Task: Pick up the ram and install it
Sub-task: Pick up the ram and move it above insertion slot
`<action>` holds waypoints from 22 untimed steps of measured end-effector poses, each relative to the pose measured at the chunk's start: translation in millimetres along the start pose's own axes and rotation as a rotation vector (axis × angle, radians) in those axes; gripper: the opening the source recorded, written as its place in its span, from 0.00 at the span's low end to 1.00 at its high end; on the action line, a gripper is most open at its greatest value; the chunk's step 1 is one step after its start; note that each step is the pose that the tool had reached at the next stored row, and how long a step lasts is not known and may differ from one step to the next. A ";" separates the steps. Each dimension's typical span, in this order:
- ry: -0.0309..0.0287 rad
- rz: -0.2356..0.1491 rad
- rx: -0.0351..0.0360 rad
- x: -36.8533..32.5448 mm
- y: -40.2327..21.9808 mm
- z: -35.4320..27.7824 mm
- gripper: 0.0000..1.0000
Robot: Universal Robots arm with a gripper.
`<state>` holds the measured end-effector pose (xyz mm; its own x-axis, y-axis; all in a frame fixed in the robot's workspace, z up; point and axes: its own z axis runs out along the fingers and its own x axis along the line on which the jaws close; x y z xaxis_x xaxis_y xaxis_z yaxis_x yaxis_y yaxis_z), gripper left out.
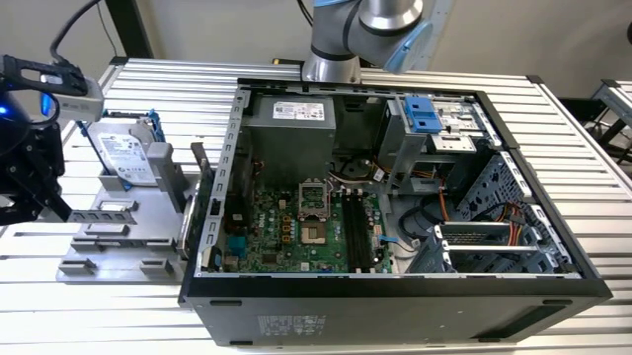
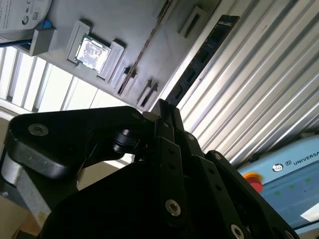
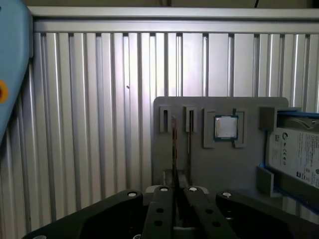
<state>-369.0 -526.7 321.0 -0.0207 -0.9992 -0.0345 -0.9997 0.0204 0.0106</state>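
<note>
The hand (image 1: 64, 214) sits at the far left of the exterior view, low over a grey holder tray (image 1: 109, 259) that lies on the ribbed metal counter (image 1: 177, 81). Its two black fingers are pressed together on one end of the ram (image 1: 101, 216), which sticks out level from the fingertips toward the exterior view's right, above the tray's left part. From this view I cannot tell whether the stick's lower edge touches the tray.

In the second wrist view the hand (image 2: 163, 107) pinches the ram (image 2: 202, 57) by its near end. The stick reaches away from the fingertips as a long, dark, narrow board with chips along it. Beyond it lie the tray and the counter's ribs, and a small square silver processor chip (image 2: 92, 51) sits in its own pocket of the tray.

In the first wrist view the ram (image 3: 173, 144) shows edge-on as a thin line rising from the closed hand (image 3: 175, 186), with the processor chip (image 3: 226, 127) in the pocket beside it.

A hard drive (image 1: 126, 157) stands tilted at the back of the tray. Right of the tray, in the middle of the exterior view, an open computer case (image 1: 395, 296) lies on the counter with its motherboard (image 1: 286, 237) exposed. The long black slots (image 1: 357, 229) run along the board's right part, well apart from the ram.
</note>
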 end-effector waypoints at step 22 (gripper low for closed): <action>0.0000 0.000 0.0000 -1.1 0.3 -32.1 0.00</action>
<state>-369.0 -526.6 353.0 -0.0207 -0.9992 -0.0346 -0.9997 0.0204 0.0106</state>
